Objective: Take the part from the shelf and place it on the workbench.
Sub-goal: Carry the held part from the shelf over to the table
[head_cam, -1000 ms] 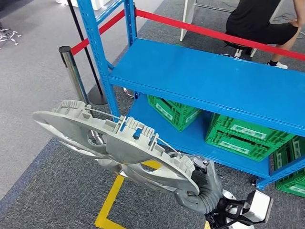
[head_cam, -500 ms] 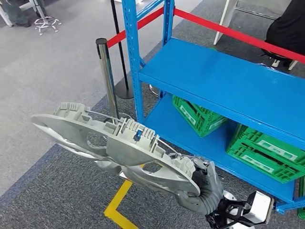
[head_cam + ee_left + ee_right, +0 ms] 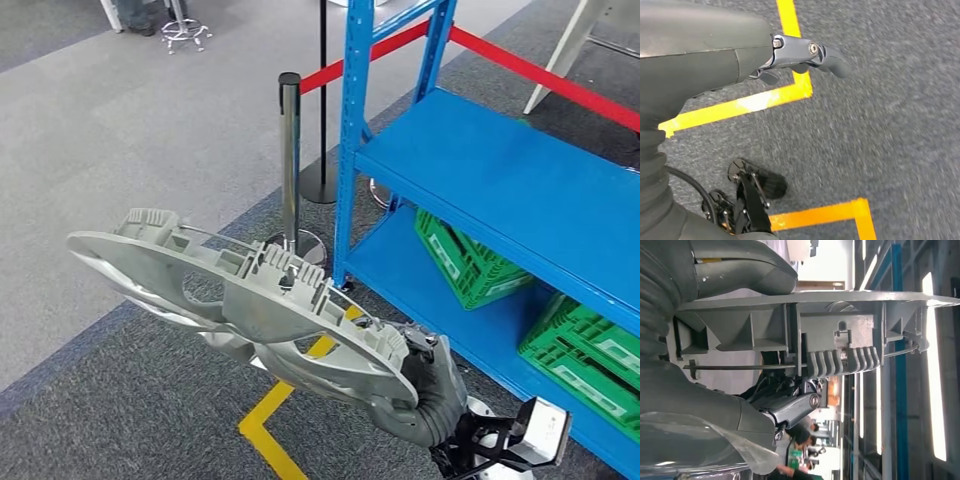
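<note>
Head view: the right hand (image 3: 423,395) grips one end of the part (image 3: 241,295), a large grey moulded plastic piece with ribs and clips along its upper edge. The part slants up from the hand in the air, off the shelf (image 3: 498,190) and out in front of its near corner post, over the carpet (image 3: 113,410). Its free end points away from the shelf.

Right wrist view: the fingers (image 3: 796,405) are curled round the ribbed edge of the part (image 3: 821,335), with the thick thumb on its other face.

Left wrist view: the left hand (image 3: 753,55) hangs over the carpet (image 3: 885,125) above yellow floor tape (image 3: 791,92). The fingers (image 3: 828,55) lie fairly straight and hold nothing.

Surroundings, placed from the shelf: the blue shelf has a bare upper board; green crates (image 3: 468,265) sit on its lower board. A chrome post (image 3: 290,160) stands just beside the corner upright, and a red barrier tape (image 3: 543,85) runs behind the shelf. Yellow tape (image 3: 279,420) marks the carpet in front of the shelf, beneath the part.
</note>
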Controlling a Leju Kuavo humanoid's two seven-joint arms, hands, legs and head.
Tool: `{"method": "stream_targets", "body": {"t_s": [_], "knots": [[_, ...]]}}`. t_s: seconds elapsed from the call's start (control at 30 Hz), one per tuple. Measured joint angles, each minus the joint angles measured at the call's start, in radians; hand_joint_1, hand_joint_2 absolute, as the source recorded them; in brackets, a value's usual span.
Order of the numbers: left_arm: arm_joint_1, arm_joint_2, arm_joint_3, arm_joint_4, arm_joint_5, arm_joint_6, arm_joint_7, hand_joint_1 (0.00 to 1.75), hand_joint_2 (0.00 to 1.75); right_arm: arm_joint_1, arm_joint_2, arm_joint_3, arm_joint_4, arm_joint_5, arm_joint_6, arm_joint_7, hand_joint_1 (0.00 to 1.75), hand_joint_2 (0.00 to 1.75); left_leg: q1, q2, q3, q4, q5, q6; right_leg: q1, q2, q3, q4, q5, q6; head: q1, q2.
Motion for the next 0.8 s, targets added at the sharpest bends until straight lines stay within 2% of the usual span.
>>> {"method": "stream_targets", "body": {"t_s": [0.03, 0.07, 0.1, 0.13, 0.17, 0.2, 0.23, 0.27, 0.3, 0.33, 0.37, 0.4, 0.43, 0.47, 0.5, 0.53, 0.57, 0.6, 0.63, 0.7, 0.73, 0.77, 0.8], "knots": [[0.002, 0.0, 0.0, 0.0, 0.0, 0.0, 0.0, 0.0, 1.75, -0.001, 0.0, 0.0, 0.0, 0.0, 0.0, 0.0, 1.75, 1.75, 0.001, -0.011, -0.001, -0.002, 0.002, 0.005, 0.0, -0.009, 0.003, -0.003, -0.001, 0.005, 0.0, 0.0], [0.003, 0.0, 0.001, 0.0, 0.0, 0.0, 0.0, 0.0, 1.75, -0.001, 0.0, 0.001, 0.0, 0.0, 0.0, 0.0, 1.75, 1.75, 0.003, -0.021, -0.001, -0.007, 0.005, 0.01, -0.001, -0.002, 0.004, -0.001, -0.007, 0.01, 0.001, 0.0], [0.004, -0.001, 0.001, 0.0, 0.0, 0.0, 0.0, 0.0, 1.75, -0.002, 0.0, 0.001, -0.001, 0.0, 0.0, 0.0, 1.75, 1.75, 0.005, -0.032, 0.001, -0.012, 0.008, 0.017, -0.003, 0.018, -0.002, 0.014, -0.021, 0.013, 0.002, 0.0], [0.003, -0.001, 0.001, -0.001, 0.0, 0.0, 0.0, 0.0, 1.75, -0.001, 0.0, 0.001, -0.001, 0.0, 0.0, 0.0, 1.75, 1.75, 0.009, -0.042, 0.003, -0.017, 0.012, 0.023, -0.005, 0.047, -0.018, 0.05, -0.044, 0.016, 0.005, 0.0], [0.002, -0.002, 0.001, -0.001, 0.0, 0.0, 0.0, 0.0, 1.75, -0.001, 0.0, 0.001, -0.001, 0.0, 0.0, 0.0, 1.75, 1.75, 0.01, -0.052, 0.003, -0.019, 0.014, 0.026, -0.007, 0.079, -0.046, 0.108, -0.075, 0.017, 0.008, 0.0], [0.001, -0.002, 0.001, -0.001, 0.0, 0.0, 0.0, 0.0, 1.75, 0.0, 0.0, 0.001, 0.0, 0.0, 0.0, 0.0, 1.75, 1.75, 0.01, -0.064, 0.002, -0.019, 0.014, 0.029, -0.008, 0.098, -0.081, 0.178, -0.106, 0.018, 0.009, 0.0], [0.0, -0.002, 0.0, -0.001, 0.0, 0.0, 0.0, 0.0, 1.75, 0.001, 0.0, 0.001, 0.0, 0.0, 0.0, 0.0, 1.75, 1.75, 0.009, -0.076, 0.002, -0.018, 0.014, 0.03, -0.008, 0.106, -0.114, 0.241, -0.126, 0.018, 0.011, 0.0], [0.0, -0.003, 0.0, -0.001, 0.0, 0.0, 0.0, 0.0, 1.75, 0.002, 0.0, 0.001, 0.0, 0.0, 0.0, 0.0, 1.75, 1.75, 0.009, -0.089, 0.002, -0.017, 0.014, 0.03, -0.008, 0.11, -0.138, 0.277, -0.128, 0.019, 0.01, 0.0], [0.0, -0.003, 0.0, -0.001, 0.0, 0.0, 0.0, 0.0, 1.75, 0.002, 0.0, 0.001, 0.0, 0.0, 0.0, 0.0, 1.75, 1.75, 0.008, -0.103, 0.003, -0.016, 0.014, 0.03, -0.008, 0.111, -0.143, 0.274, -0.109, 0.018, 0.01, 0.0], [0.0, -0.003, 0.0, -0.001, 0.0, 0.0, 0.0, 0.0, 1.75, 0.002, 0.0, 0.001, 0.0, 0.0, 0.0, 0.0, 1.75, 1.75, 0.008, -0.118, 0.003, -0.014, 0.013, 0.029, -0.008, 0.115, -0.13, 0.231, -0.072, 0.018, 0.01, 0.0], [0.0, -0.003, 0.001, -0.001, 0.0, 0.0, 0.0, 0.0, 1.75, 0.002, 0.0, 0.001, 0.0, 0.0, 0.0, 0.0, 1.75, 1.75, 0.009, -0.132, 0.004, -0.012, 0.012, 0.027, -0.01, 0.128, -0.104, 0.162, -0.03, 0.016, 0.01, 0.0], [-0.001, -0.003, 0.001, -0.001, 0.0, 0.0, 0.0, 0.0, 1.75, 0.002, 0.0, 0.001, 0.0, 0.0, 0.0, 0.0, 1.75, 1.75, 0.008, -0.145, 0.002, -0.007, 0.01, 0.024, -0.012, 0.15, -0.077, 0.097, 0.0, 0.016, 0.01, 0.0], [-0.001, -0.003, 0.0, -0.001, 0.0, 0.0, 0.0, 0.0, 1.75, 0.002, 0.0, 0.001, 0.0, 0.0, 0.0, 0.0, 1.75, 1.75, 0.008, -0.157, -0.001, -0.003, 0.009, 0.02, -0.014, 0.169, -0.056, 0.049, 0.016, 0.014, 0.01, 0.0], [-0.001, -0.003, 0.0, -0.001, 0.0, 0.0, 0.0, 0.0, 1.75, 0.002, 0.0, 0.001, 0.0, 0.0, 0.0, 0.0, 1.75, 1.75, 0.009, -0.168, -0.005, 0.0, 0.008, 0.014, -0.014, 0.183, -0.043, 0.024, 0.019, 0.012, 0.01, 0.0], [0.0, -0.003, 0.0, -0.001, 0.0, 0.0, 0.0, 0.0, 1.75, 0.002, 0.0, 0.001, 0.0, 0.0, 0.0, 0.0, 1.75, 1.75, 0.01, -0.178, -0.009, 0.002, 0.01, 0.008, -0.013, 0.187, -0.038, 0.02, 0.015, 0.009, 0.01, 0.0], [0.002, -0.003, 0.001, -0.001, 0.0, 0.0, 0.0, 0.0, 1.75, 0.002, 0.0, 0.001, -0.001, 0.0, 0.0, 0.0, 1.75, 1.75, 0.013, -0.189, -0.013, 0.003, 0.012, 0.002, -0.012, 0.177, -0.035, 0.018, 0.017, 0.003, 0.009, 0.0], [0.004, -0.003, 0.001, -0.001, 0.0, 0.0, 0.0, 0.0, 1.75, 0.001, 0.0, 0.001, -0.001, 0.0, 0.0, 0.0, 1.75, 1.75, 0.014, -0.19, -0.016, 0.005, 0.012, -0.003, -0.012, 0.165, -0.033, 0.016, 0.019, -0.003, 0.009, 0.0], [0.005, -0.002, 0.001, -0.001, 0.0, 0.0, 0.0, 0.0, 1.75, 0.0, 0.0, 0.001, -0.001, 0.0, 0.0, 0.0, 1.75, 1.75, 0.013, -0.174, -0.022, 0.016, 0.004, -0.008, -0.013, 0.153, -0.032, 0.014, 0.021, -0.01, 0.007, 0.0], [0.004, -0.002, 0.002, -0.001, 0.0, 0.0, 0.0, 0.0, 1.75, -0.001, 0.0, 0.0, -0.001, 0.0, 0.0, 0.0, 1.75, 1.75, 0.012, -0.149, -0.036, 0.046, -0.014, -0.013, -0.013, 0.139, -0.03, 0.011, 0.022, -0.016, 0.004, 0.0], [0.001, -0.001, 0.001, -0.001, 0.0, 0.0, 0.0, 0.0, 1.75, 0.0, 0.0, -0.001, -0.001, 0.0, 0.0, -0.001, 1.75, 1.75, 0.013, -0.092, -0.088, 0.16, -0.075, -0.023, -0.01, 0.109, -0.027, 0.011, 0.02, -0.025, -0.002, 0.0], [-0.001, -0.001, 0.001, -0.001, 0.0, 0.0, 0.0, 0.0, 1.75, 0.001, 0.0, -0.001, -0.001, 0.0, 0.0, -0.001, 1.75, 1.75, 0.015, -0.08, -0.118, 0.226, -0.103, -0.026, -0.008, 0.093, -0.026, 0.011, 0.018, -0.027, -0.002, 0.0], [-0.001, -0.001, 0.001, -0.001, 0.0, 0.0, 0.0, 0.0, 1.75, 0.002, 0.0, -0.001, -0.001, 0.0, 0.0, 0.0, 1.75, 1.75, 0.017, -0.075, -0.139, 0.271, -0.116, -0.028, -0.007, 0.078, -0.025, 0.011, 0.017, -0.028, -0.002, 0.0], [0.0, -0.001, 0.001, -0.001, 0.0, 0.0, 0.0, 0.0, 1.75, 0.001, 0.0, -0.001, -0.001, 0.001, 0.0, 0.0, 1.75, 1.75, 0.019, -0.074, -0.144, 0.284, -0.111, -0.029, -0.006, 0.064, -0.023, 0.011, 0.014, -0.028, -0.002, 0.0]]}}
